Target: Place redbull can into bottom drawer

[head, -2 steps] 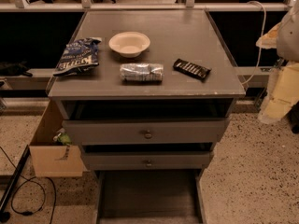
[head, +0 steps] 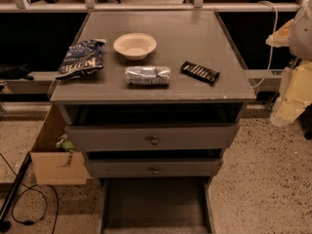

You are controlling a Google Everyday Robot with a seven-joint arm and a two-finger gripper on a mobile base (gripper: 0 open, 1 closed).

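The redbull can (head: 147,75), silvery-blue and shiny, lies on its side near the front middle of the grey cabinet top (head: 195,33). The bottom drawer (head: 156,206) is pulled out at floor level and looks empty inside. My gripper (head: 285,112) is at the end of the cream-coloured arm at the far right edge. It hangs beside the cabinet, above the level of its top and well away from the can.
A white bowl (head: 135,45), a blue chip bag (head: 80,58) and a dark candy bar (head: 200,72) share the top with the can. The two upper drawers (head: 153,139) stand slightly ajar. A cardboard box (head: 51,155) and cables (head: 29,208) lie at the left.
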